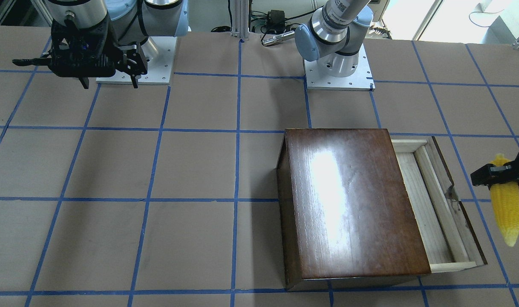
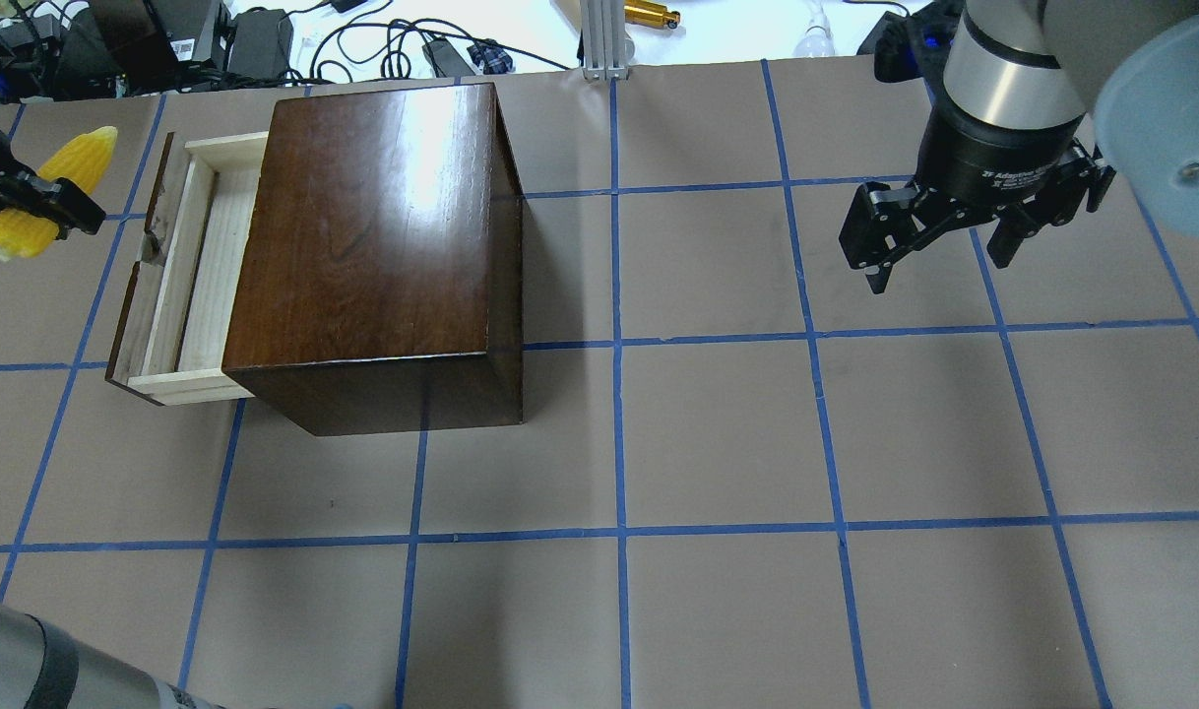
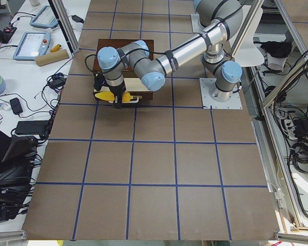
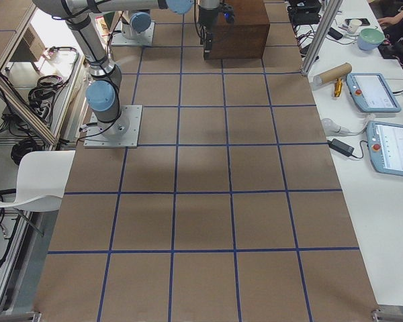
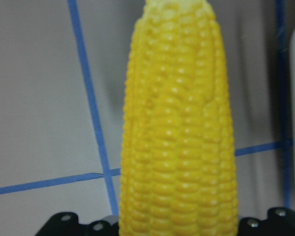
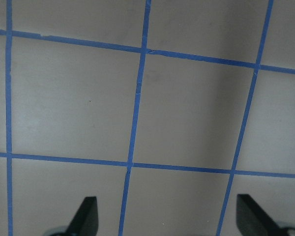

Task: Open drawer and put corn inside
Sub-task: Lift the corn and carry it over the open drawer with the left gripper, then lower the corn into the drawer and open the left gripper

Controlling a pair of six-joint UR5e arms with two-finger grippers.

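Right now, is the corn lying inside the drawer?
No, the left gripper holds the corn beside the open drawer, outside it.

In the overhead view, the drawer (image 2: pixel 209 268) can be entered only from above, where its tray is uncovered at 9 o'clock of the box (image 2: pixel 383 226) (the rest is roofed by the box top). Its front panel (image 2: pixel 139 315) stands between the tray and the corn (image 2: pixel 81 163), which is gripped by the left gripper (image 2: pixel 43 207) at 10 o'clock. Open table (image 2: pixel 718 423) is seen toward 3 o'clock, as far as the right gripper (image 2: pixel 939 268).
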